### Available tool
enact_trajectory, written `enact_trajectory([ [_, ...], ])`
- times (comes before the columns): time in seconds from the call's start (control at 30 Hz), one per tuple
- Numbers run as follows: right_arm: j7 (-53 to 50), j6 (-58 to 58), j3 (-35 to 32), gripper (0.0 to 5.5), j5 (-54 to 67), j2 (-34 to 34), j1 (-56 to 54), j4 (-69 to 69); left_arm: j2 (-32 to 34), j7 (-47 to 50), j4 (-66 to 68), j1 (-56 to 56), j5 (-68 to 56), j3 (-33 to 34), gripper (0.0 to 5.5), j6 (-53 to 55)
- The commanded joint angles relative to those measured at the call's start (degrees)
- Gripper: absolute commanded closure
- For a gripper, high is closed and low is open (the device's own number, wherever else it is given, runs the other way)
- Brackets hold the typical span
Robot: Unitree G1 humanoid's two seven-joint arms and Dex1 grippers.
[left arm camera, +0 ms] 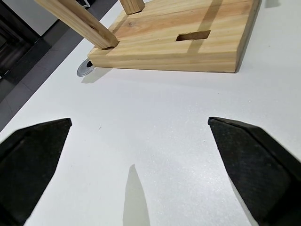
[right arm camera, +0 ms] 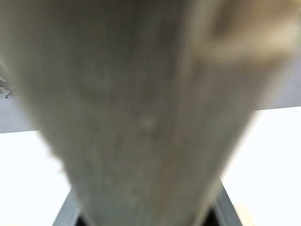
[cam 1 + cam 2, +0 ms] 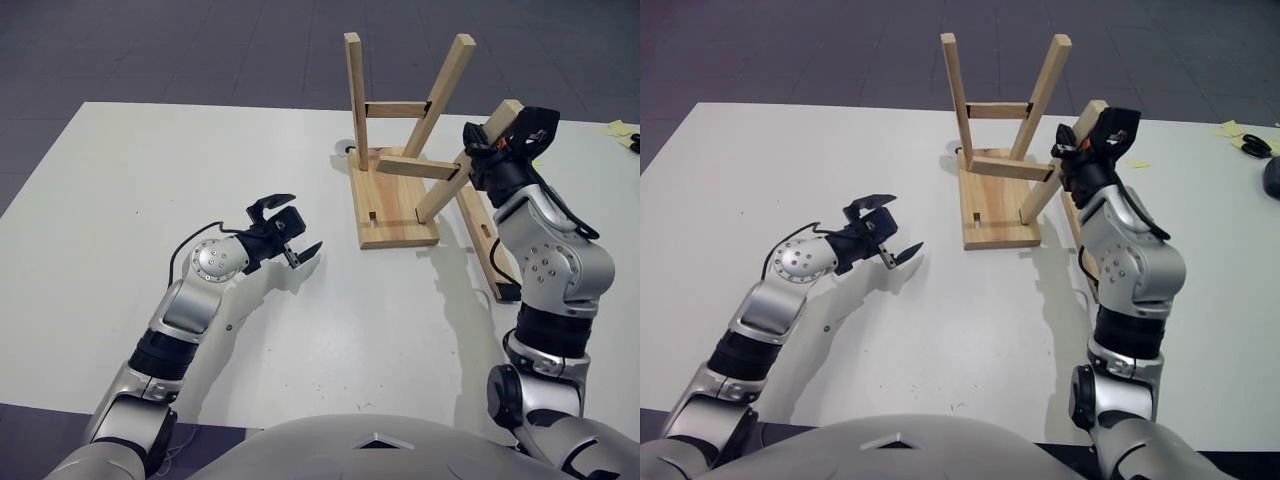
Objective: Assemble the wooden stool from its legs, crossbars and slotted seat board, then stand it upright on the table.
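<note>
The slotted seat board (image 3: 395, 222) lies flat on the white table. Two legs (image 3: 356, 95) (image 3: 446, 85) rise from it, joined by a crossbar (image 3: 398, 109). A third leg (image 3: 447, 186) leans down onto the board's right side, with a second crossbar (image 3: 415, 167) running from it toward the back leg. My right gripper (image 3: 503, 140) is shut on this leg's upper end; the wood (image 2: 141, 108) sits right against the right wrist camera. A loose leg (image 3: 482, 243) lies on the table right of the board. My left gripper (image 3: 292, 232) stands open and empty left of the board (image 1: 188, 47).
A round metal grommet (image 3: 346, 148) sits in the table behind the board. Yellow notes (image 3: 618, 128) and a dark object (image 3: 1270, 176) lie at the far right edge. Bare white table (image 3: 150, 170) stretches to the left and in front of the board.
</note>
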Motion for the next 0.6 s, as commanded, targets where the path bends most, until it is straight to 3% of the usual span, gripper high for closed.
enact_trajectory([
  [0.03, -3.27, 7.19, -0.4, 4.48, -3.66, 0.79, 3.17, 13.79, 1.46, -0.5, 1.52, -2.61, 1.21, 0.49, 0.1, -0.73],
  [0.3, -4.38, 11.71, 1.27, 4.48, -2.34, 4.48, 14.41, 2.99, 1.47, 0.06, 0.17, -0.6, 1.02, 0.6, 0.1, -0.11],
  [0.6, -3.46, 7.04, -2.35, 4.48, -3.06, 2.3, 6.63, 5.99, 1.1, 0.11, 0.85, -0.86, 1.41, 0.35, 0.1, -0.51],
])
